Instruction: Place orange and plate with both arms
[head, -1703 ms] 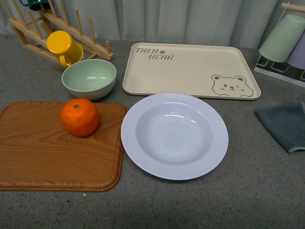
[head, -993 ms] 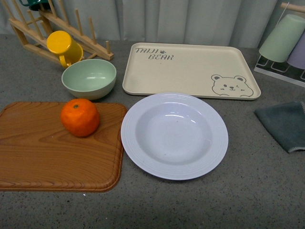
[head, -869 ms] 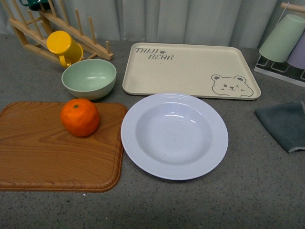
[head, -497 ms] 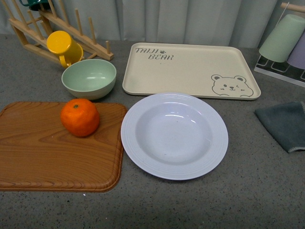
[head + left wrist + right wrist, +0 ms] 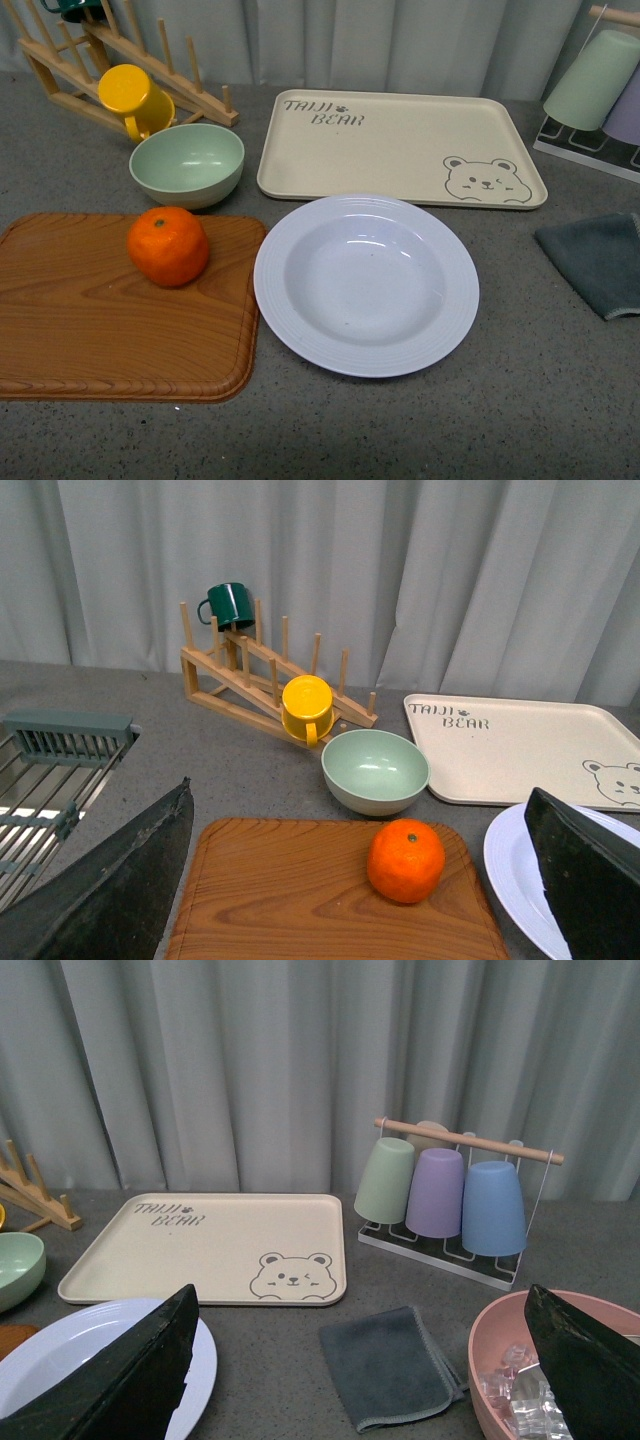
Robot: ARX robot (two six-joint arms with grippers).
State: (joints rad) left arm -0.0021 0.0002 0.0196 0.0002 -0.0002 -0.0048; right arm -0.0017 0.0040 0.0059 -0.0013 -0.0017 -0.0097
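Orange (image 5: 168,246) unmoved, both jaws wide, empty

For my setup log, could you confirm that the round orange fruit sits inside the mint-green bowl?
Not quite: the round orange fruit sits on the brown wooden board, not in the mint-green bowl; the front view shows it.

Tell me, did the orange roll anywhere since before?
No. The orange sits at the same spot near the wooden board's far edge, just in front of the green bowl.
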